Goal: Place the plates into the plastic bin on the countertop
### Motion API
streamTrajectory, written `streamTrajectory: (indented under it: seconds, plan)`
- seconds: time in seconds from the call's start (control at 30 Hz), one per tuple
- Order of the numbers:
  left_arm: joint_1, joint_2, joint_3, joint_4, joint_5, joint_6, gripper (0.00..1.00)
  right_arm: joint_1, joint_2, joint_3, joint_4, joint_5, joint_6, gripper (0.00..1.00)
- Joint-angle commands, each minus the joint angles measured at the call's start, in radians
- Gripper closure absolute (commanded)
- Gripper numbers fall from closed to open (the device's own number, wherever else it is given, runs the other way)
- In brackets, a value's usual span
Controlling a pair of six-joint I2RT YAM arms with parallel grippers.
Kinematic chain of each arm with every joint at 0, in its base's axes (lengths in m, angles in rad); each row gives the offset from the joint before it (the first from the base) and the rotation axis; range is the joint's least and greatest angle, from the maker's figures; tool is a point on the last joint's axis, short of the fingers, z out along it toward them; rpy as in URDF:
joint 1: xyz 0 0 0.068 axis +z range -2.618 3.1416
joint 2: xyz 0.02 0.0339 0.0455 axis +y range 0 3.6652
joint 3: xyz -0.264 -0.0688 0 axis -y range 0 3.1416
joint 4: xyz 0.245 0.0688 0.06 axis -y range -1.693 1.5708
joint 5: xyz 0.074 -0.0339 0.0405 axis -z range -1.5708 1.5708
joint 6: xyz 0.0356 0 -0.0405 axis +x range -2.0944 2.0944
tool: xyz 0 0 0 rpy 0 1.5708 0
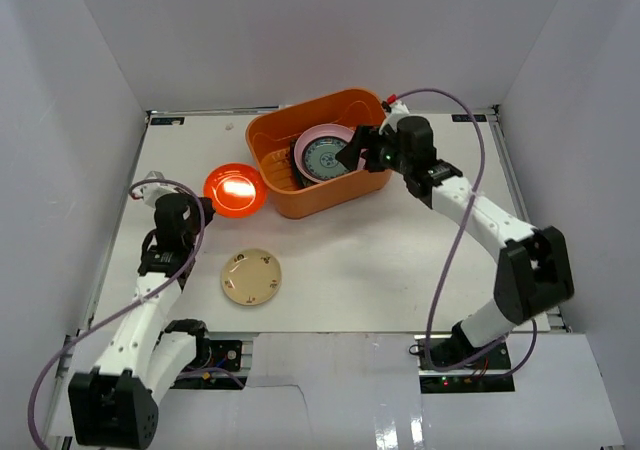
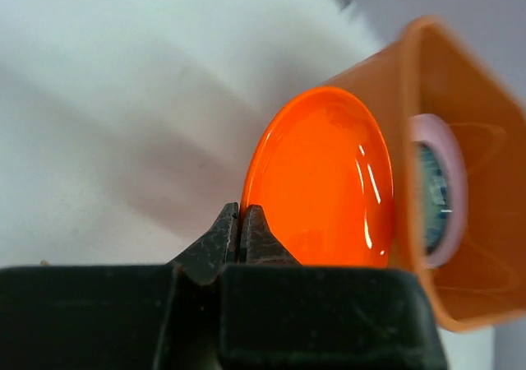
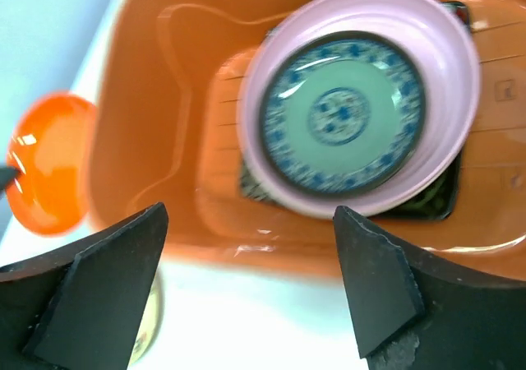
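One beige plate [image 1: 251, 276] lies flat on the table [image 1: 400, 270], nearest the arm bases. Beyond it, the left jaws are clamped on the rim of the red-orange plate [image 2: 329, 181], just beside the orange bin [image 1: 330, 198]. Inside the bin, a blue-green patterned plate [image 3: 341, 115] sits in a pink plate [image 3: 444, 82], atop a black square plate [image 3: 436, 201]. The right jaws are spread wide above the bin.
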Motion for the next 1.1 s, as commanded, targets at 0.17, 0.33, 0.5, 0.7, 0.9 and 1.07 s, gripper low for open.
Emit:
streamTrajectory:
  seconds: [0.17,0.33,0.5,0.7,0.9,1.07]
  plan:
    - [-0.011,-0.189,0.303,-0.116,0.186,0.024,1.00,0.103,-0.397,-0.531,0.292,0.034,0.096,0.27]
    - [-0.111,0.085,0.455,-0.061,0.204,0.039,1.00,0.188,-0.550,-0.743,0.301,0.098,0.134,0.58]
    - [-0.278,0.434,0.701,-0.030,0.109,0.135,1.00,0.248,-0.583,-0.913,0.384,0.132,0.219,0.76]
    - [-0.300,0.734,0.907,-0.039,0.095,0.181,1.00,0.384,-0.518,-0.930,0.430,0.190,0.249,0.60]
    - [-0.300,0.993,1.121,-0.085,0.109,0.212,0.98,0.496,-0.351,-0.881,0.504,0.192,0.300,0.36]
    - [-0.300,1.116,1.208,-0.122,0.115,0.246,0.66,0.561,-0.193,-0.806,0.594,0.192,0.352,0.34]
